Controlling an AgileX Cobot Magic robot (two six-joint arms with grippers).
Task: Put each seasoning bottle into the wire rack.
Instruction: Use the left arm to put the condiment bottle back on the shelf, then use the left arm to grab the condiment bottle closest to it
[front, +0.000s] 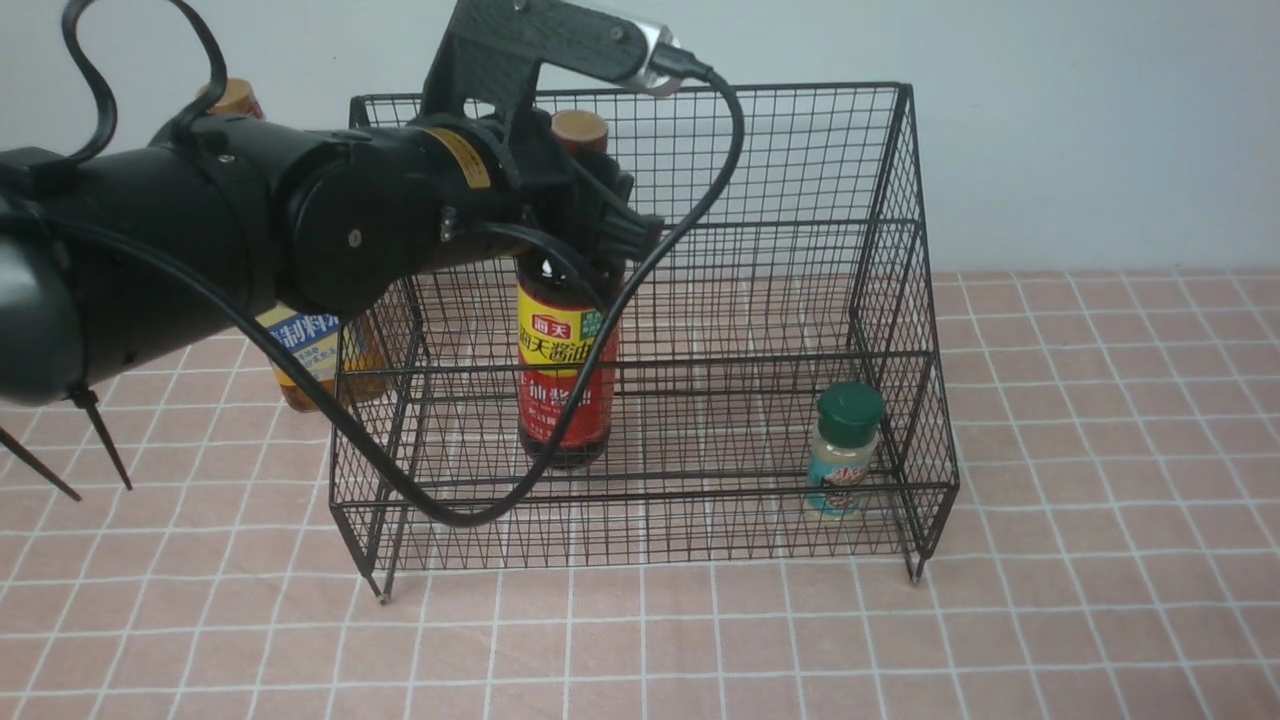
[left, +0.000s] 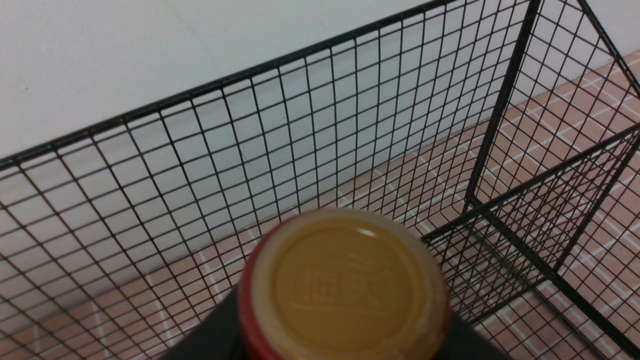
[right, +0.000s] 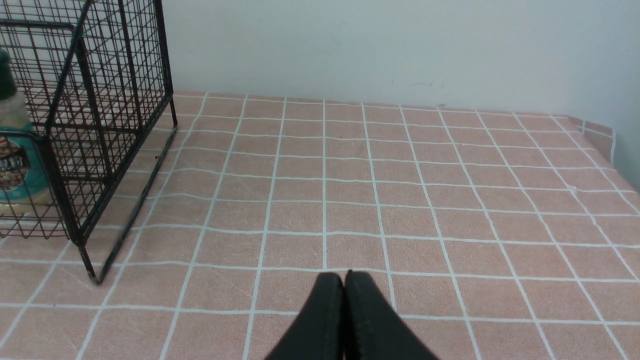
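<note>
On the counter (front: 1100, 450) stands the wire rack (front: 800, 89). The soy-sauce bottle (front: 565, 370) is upright inside it, with the left tool (front: 590, 225) clamped on its neck. The amber bottle (front: 310, 350) is outside, just left of the rack. The shaker (front: 845, 450) is in the front tier, at the right. The right tool (right: 344, 280) is pressed closed and empty.

Amber bottle (front: 312, 352) mostly hidden behind left arm (front: 180, 250); soy bottle (front: 565, 370) neck covered by left claw (front: 585, 225).
</note>
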